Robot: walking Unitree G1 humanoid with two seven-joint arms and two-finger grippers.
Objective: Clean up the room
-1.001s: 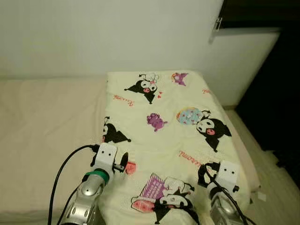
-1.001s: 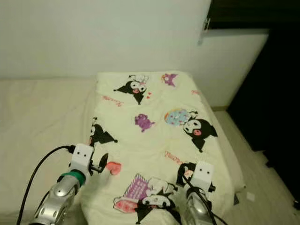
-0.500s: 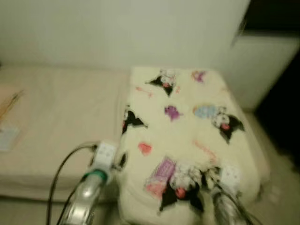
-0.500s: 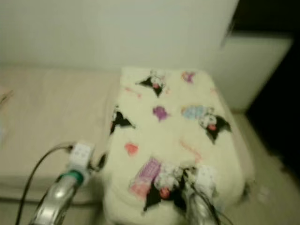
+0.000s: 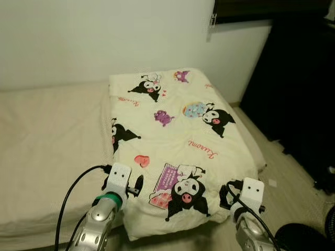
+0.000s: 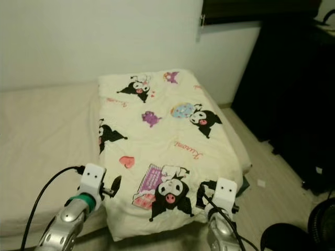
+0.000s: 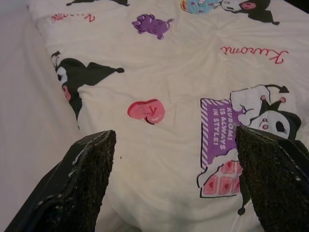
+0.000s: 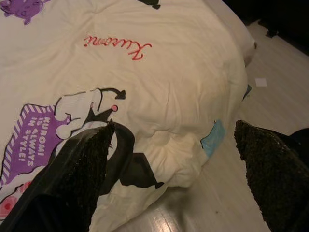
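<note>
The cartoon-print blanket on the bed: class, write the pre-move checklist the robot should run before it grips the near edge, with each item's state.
1. Left gripper fingers open: ok.
2. Right gripper fingers open: ok.
3. Blanket within view, near edge hanging over the mattress: ok.
4. Both grippers empty: ok.
5. Fingers touching the blanket: not ok, both are apart from it.
6. Floor beside the bed free for stepping: cannot tell.

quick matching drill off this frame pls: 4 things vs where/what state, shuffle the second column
Things:
1. left gripper
2. right gripper
3. red heart print
4. small white scrap

Places/states:
A. on the floor, right of the bed
B. open, over the folded quilt's near left part
C. on the quilt, ahead of the left gripper
D. open, at the quilt's near right corner, above the floor

Pairs: 1-B, 2-D, 3-C, 4-A
</note>
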